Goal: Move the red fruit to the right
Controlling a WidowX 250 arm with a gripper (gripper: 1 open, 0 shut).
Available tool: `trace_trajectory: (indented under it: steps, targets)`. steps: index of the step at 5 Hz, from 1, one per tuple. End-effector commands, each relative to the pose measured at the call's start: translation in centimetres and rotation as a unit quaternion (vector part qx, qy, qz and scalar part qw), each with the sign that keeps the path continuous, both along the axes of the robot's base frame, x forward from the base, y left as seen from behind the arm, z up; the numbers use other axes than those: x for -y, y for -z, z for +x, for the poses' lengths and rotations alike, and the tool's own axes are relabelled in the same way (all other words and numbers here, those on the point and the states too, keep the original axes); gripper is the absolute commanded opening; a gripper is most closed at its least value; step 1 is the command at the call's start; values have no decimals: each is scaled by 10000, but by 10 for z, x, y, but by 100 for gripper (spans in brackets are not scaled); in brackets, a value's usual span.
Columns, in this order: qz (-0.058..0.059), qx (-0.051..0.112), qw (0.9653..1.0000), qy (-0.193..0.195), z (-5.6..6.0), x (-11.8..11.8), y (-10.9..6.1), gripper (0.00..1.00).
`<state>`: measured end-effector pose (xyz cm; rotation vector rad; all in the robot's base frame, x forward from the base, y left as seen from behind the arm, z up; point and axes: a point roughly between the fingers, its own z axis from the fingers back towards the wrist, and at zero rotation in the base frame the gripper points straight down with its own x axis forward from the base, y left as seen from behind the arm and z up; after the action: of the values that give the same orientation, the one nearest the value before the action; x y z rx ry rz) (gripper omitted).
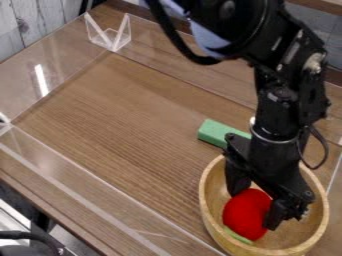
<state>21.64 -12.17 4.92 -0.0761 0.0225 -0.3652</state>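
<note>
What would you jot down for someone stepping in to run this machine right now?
End effector: open, pointing down into the wooden bowl, its fingers either side of the red fruit. Nothing is held yet.
Red fruit: lying in the bowl at the near right of the table.
Green block: on the table just behind the bowl, not part of the job.
Done: the end effector is lined up over the fruit.
Left: close on the fruit, lift it out, set it down further right.
</note>
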Motion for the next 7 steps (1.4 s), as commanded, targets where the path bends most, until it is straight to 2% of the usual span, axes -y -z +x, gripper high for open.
trace_trajectory:
  steps: [1,3,5,7]
  targets:
    - [-43,260,9997,9,0,3,-15,100]
    - [-18,291,9996,-9,4,8,-16,100]
    - [3,299,9989,-352,9,14,-31,100]
    - [3,276,9983,-511,18,11,-35,100]
